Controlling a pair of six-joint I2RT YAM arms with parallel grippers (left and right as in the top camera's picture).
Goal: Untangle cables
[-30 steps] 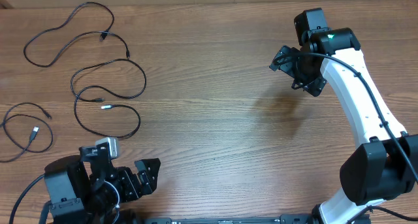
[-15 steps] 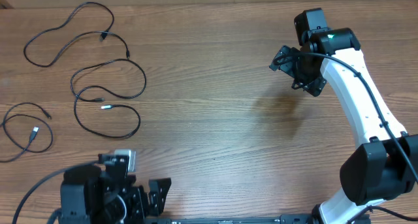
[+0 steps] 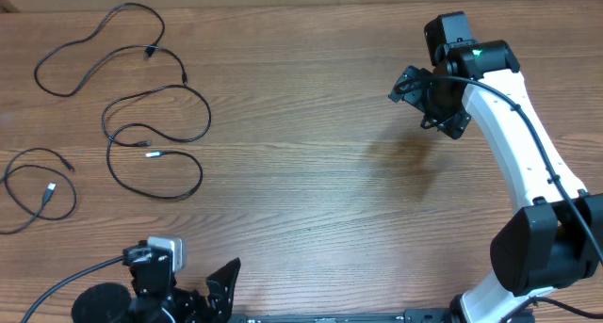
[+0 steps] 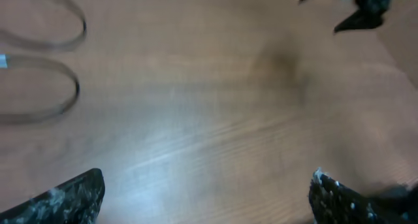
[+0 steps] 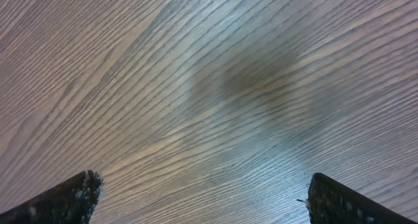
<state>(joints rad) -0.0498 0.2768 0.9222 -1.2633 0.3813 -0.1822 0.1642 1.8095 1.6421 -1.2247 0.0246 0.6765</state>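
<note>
Three thin black cables lie apart on the left of the wooden table in the overhead view. One [image 3: 149,52] is at the far left back. One with a silver tip [image 3: 152,154] loops in the middle. One [image 3: 49,188] coils at the left edge. My left gripper [image 3: 219,287] is open and empty at the front edge, well short of the cables. Its blurred wrist view [image 4: 206,185] shows cable loops [image 4: 73,93] at the upper left. My right gripper [image 3: 429,104] is open and empty over bare wood at the back right, and its wrist view [image 5: 202,185] shows only wood.
The white right arm [image 3: 518,144] reaches from the front right corner toward the back. The left arm's base and its thick black wire [image 3: 57,285] sit at the front left. The table's back edge [image 3: 283,5] runs along the top.
My left arm has drawn back toward the front edge and its base, away from the cables. The right arm and the cables have not moved.
</note>
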